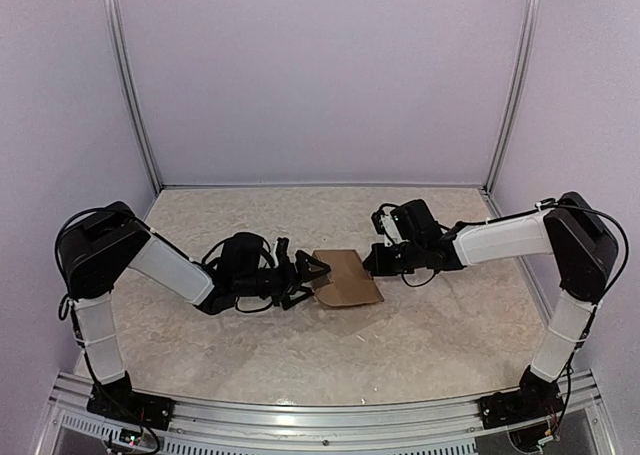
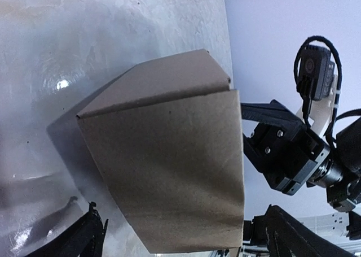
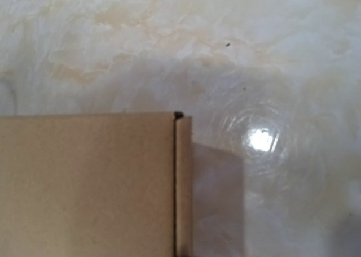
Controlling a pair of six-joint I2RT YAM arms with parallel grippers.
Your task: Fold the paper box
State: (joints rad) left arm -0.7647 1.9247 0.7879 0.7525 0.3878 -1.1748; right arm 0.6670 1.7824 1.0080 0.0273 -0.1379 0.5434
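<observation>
The paper box (image 1: 345, 278) is held up off the table (image 1: 250, 355), about in the middle, between the two arms. It is brown and plain. It is folded up, not lying flat as a sheet.

The left gripper (image 1: 314, 281) is at the left side of the box. Its jaws are spread wide. One of its fingers (image 1: 320, 267) is by the far part of that side, and the other is by the near part. From the left wrist, the box (image 2: 169, 172) fills the middle of the view. It shows a big front face, a smaller top face and a sharp fold between them. The black fingers (image 2: 84, 240) of the left gripper stick up at the bottom corners, one on each side of the box. There is a gap between the left finger and the box, so the box is not squeezed.

The right gripper (image 1: 372, 263) is at the right side of the box, and its tip meets that edge. Its jaws are closed. I cannot tell if a bit of cardboard is pinched between them (the tip is too dark and small to see). From the left wrist, the right gripper (image 2: 251, 130) shows just behind the right edge of the box.

The right wrist view is very close to the table (image 3: 254, 53). The box (image 3: 84, 183) fills the bottom left, with a thin strip (image 3: 183, 189) along its right edge. No fingers show there.
</observation>
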